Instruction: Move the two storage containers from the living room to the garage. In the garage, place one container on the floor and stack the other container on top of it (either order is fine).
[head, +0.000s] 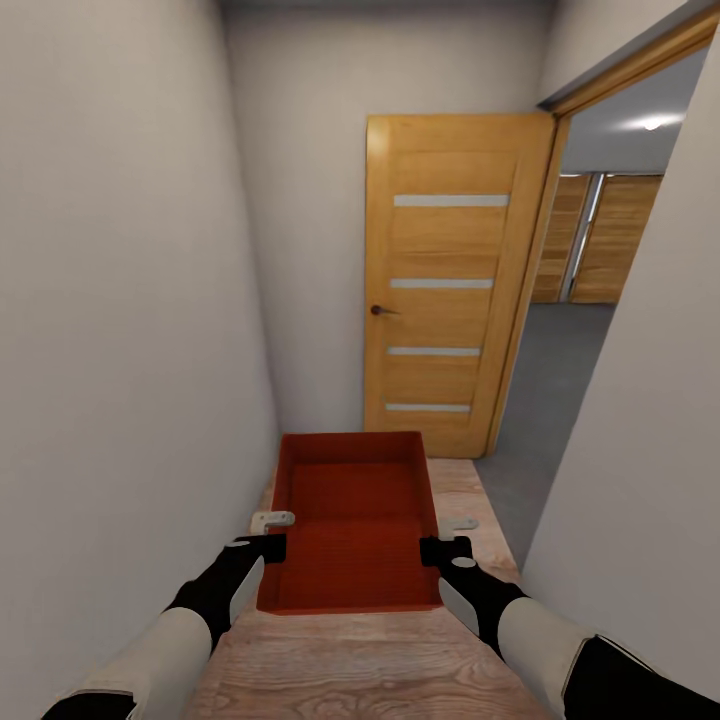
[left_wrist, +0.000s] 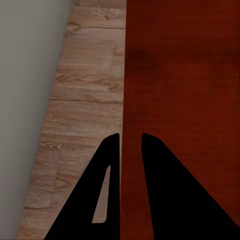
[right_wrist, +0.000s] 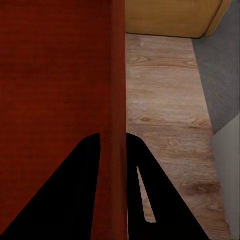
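— Left gripper (head: 268, 548) had its two fingers pinched on the storage container's (head: 350, 520) left wall, one inside and one outside; the left wrist view showed the thin wall between them.

— And the right gripper (head: 436, 552)?

— It was likewise clamped on the right wall. The orange-red bin hung level between both arms, above the wood plank floor (head: 380, 670) of a narrow corridor, just short of the open wooden door (head: 450, 285).

— How would it handle?

— Probably light, since it carried nothing. Its thin walls looked likely to flex, so opposite mid-wall grips seemed sensible; one loose grip could let it tilt.

— The garage?

— Grey concrete floor (head: 550, 400) showed through the doorway at right, with plank doors (head: 600, 240) beyond.
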